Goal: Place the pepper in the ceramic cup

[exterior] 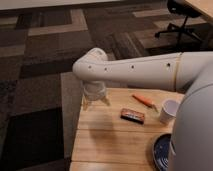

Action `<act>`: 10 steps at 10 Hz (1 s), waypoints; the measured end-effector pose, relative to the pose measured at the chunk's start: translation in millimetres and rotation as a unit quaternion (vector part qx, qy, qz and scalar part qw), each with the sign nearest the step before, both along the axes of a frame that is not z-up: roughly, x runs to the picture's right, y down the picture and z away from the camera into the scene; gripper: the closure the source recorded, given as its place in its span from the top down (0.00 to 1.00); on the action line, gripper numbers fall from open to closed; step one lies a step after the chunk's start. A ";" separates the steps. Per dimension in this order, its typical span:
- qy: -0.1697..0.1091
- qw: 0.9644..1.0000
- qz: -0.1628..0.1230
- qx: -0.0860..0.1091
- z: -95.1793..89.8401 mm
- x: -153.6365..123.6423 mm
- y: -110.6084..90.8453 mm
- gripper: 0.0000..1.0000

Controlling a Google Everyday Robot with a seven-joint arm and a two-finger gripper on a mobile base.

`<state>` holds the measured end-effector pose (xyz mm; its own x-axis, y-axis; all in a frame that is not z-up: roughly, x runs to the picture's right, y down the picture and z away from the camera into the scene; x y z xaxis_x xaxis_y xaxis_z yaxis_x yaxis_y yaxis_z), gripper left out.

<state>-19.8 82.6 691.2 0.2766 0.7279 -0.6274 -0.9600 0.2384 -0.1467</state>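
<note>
The pepper (144,101) is small, slender and orange-red, and lies on the wooden table (107,140) toward its far right. The ceramic cup (169,111) is white, stands upright just right of the pepper and a little nearer to me, and is partly hidden by my arm. My gripper (95,104) hangs below the white wrist over the table's far left corner, well left of the pepper. Its fingers point down, spread apart and empty.
A dark rectangular bar with an orange edge (132,115) lies between the gripper and the cup. A dark blue plate (161,150) sits at the near right, partly behind my arm. The table's left edge drops to patterned carpet. An office chair (180,20) stands far back right.
</note>
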 end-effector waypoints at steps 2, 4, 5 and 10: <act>-0.010 1.000 -0.015 -0.005 -1.2 10.4 -3.9 0.65; -0.011 1.000 -0.017 -0.006 -1.2 9.8 -3.8 0.65; -0.011 1.000 -0.016 -0.006 -1.2 10.2 -3.9 0.65; -0.012 1.000 -0.018 -0.014 -0.4 11.6 -1.2 0.65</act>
<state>-8.2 81.4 690.8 0.3186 0.6988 -0.6404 -0.9467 0.2690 -0.1774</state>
